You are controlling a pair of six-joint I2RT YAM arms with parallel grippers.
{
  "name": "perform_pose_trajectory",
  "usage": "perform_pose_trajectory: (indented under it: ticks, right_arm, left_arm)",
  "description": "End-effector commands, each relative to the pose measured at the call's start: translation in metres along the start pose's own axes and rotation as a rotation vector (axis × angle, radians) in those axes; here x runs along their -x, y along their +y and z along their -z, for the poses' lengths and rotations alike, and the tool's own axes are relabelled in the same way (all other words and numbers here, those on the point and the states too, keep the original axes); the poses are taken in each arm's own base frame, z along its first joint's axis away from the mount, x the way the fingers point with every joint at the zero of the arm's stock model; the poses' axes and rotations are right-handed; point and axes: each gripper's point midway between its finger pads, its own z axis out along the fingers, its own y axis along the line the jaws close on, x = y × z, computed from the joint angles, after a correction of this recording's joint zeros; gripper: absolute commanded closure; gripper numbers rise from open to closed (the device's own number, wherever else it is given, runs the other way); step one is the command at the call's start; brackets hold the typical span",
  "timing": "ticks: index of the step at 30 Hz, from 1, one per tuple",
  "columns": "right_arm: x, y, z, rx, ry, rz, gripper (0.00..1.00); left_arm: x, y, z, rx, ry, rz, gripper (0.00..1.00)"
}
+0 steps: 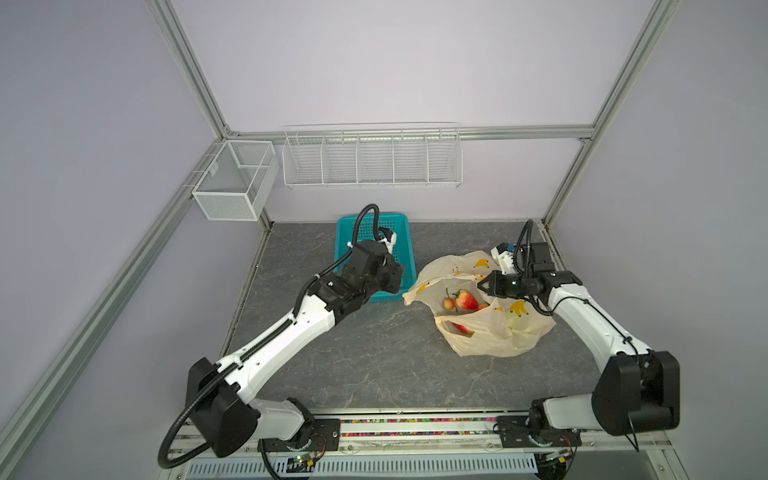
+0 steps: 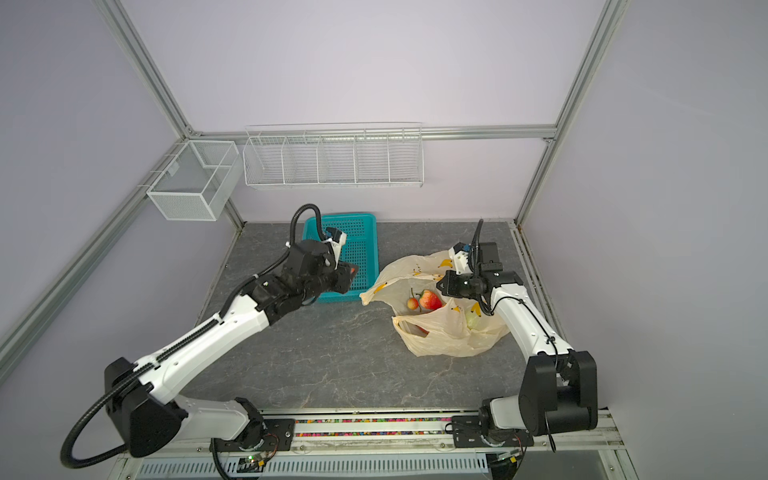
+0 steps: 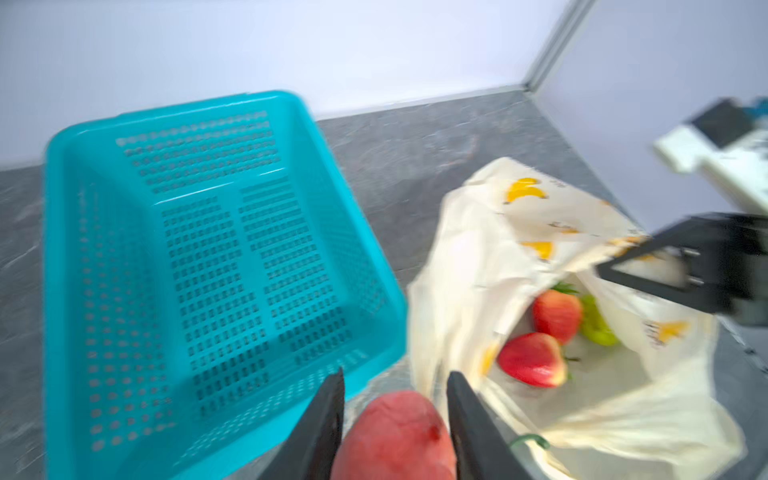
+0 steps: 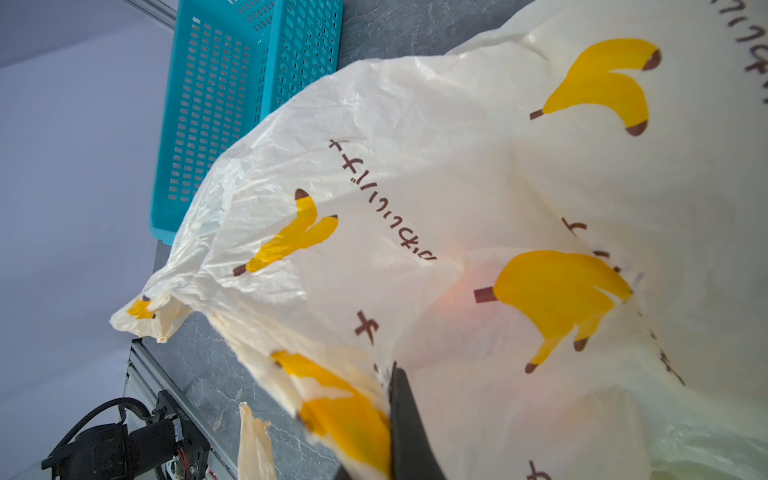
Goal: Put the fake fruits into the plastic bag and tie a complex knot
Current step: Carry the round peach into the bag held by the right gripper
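Loading is under way. The left gripper [image 3: 397, 386] has its jaws clamped on a red-pink fruit [image 3: 395, 436], poised over the near right corner of the teal basket [image 1: 405, 241]. The right gripper [image 1: 482, 286] is pinched tight on the far rim of the plastic bag [image 1: 490, 340], holding it up. The bag lies slumped on the table [image 1: 374, 353] right of centre. Its long axis runs roughly left to right, and its mouth gapes upward and leftward with a strawberry [image 1: 466, 300] inside. Next, I'd say, the left arm must swing right over that opening and let go. No knot has been tied.
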Motion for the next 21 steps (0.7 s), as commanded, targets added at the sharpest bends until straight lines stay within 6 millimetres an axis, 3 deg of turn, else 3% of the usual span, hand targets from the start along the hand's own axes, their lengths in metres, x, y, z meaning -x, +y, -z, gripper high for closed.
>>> perform_pose_trajectory:
  ticks: [1, 3, 6, 12, 21]
  right_arm:
    - [-0.003, -0.005, -0.002, -0.007, 0.006, 0.005, 0.93]
    - [-0.004, -0.004, -0.001, -0.007, 0.003, 0.007, 0.93]
    - [-0.003, -0.003, 0.001, -0.006, -0.003, 0.009, 0.93]
    - [-0.002, -0.001, 0.002, 0.003, -0.004, 0.012, 0.93]
    - [-0.002, 0.0, 0.002, 0.008, -0.005, 0.012, 0.93]
  left_arm:
    - [-0.004, -0.061, -0.004, -0.179, -0.059, -0.06, 0.59]
    - [-0.018, -0.079, -0.02, -0.236, -0.006, -0.07, 0.59]
    - [-0.038, -0.089, -0.055, -0.251, 0.081, -0.075, 0.59]
    - [-0.058, -0.078, -0.117, -0.131, 0.164, -0.135, 0.6]
    - [-0.071, -0.082, -0.18, -0.094, 0.141, -0.096, 0.6]
